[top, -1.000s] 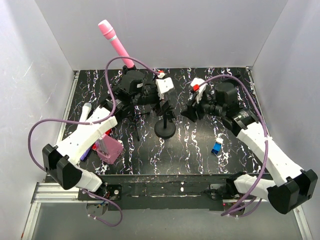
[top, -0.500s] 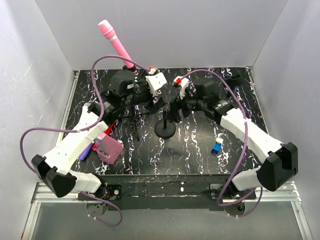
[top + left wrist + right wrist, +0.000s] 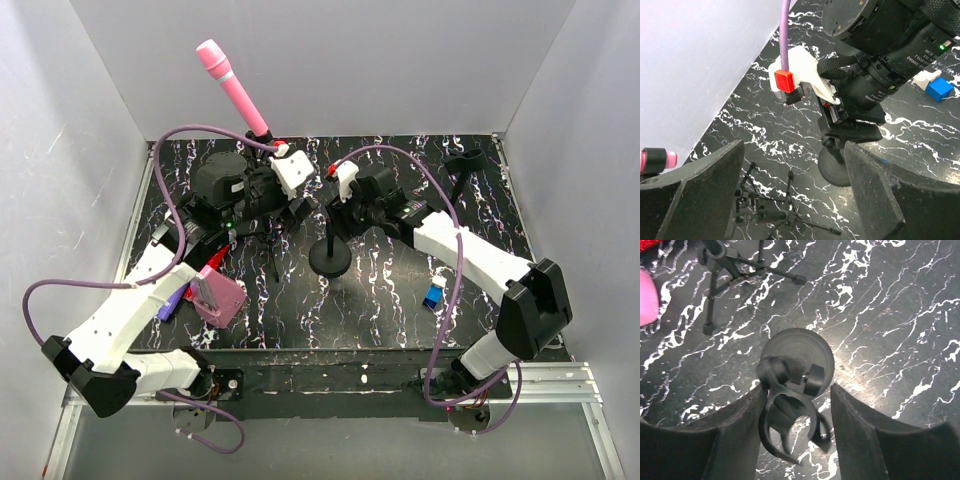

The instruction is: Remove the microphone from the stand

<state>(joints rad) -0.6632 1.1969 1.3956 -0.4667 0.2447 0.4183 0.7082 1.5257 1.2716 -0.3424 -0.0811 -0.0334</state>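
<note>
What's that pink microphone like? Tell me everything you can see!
The pink microphone is a long, smooth, plastic-looking stick with a rounded head on top and a paler ring under it. It leans, head up and left, before the white back wall. Its bottom end goes behind the left arm, so what holds it is hidden. The open left tool is not around it.

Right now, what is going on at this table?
The left end effector is open near the pink microphone, which sticks up tilted and ungripped. The right end effector straddles the empty clip of the round-base stand; whether it presses the clip is unclear. The microphone is not yet removed.
</note>
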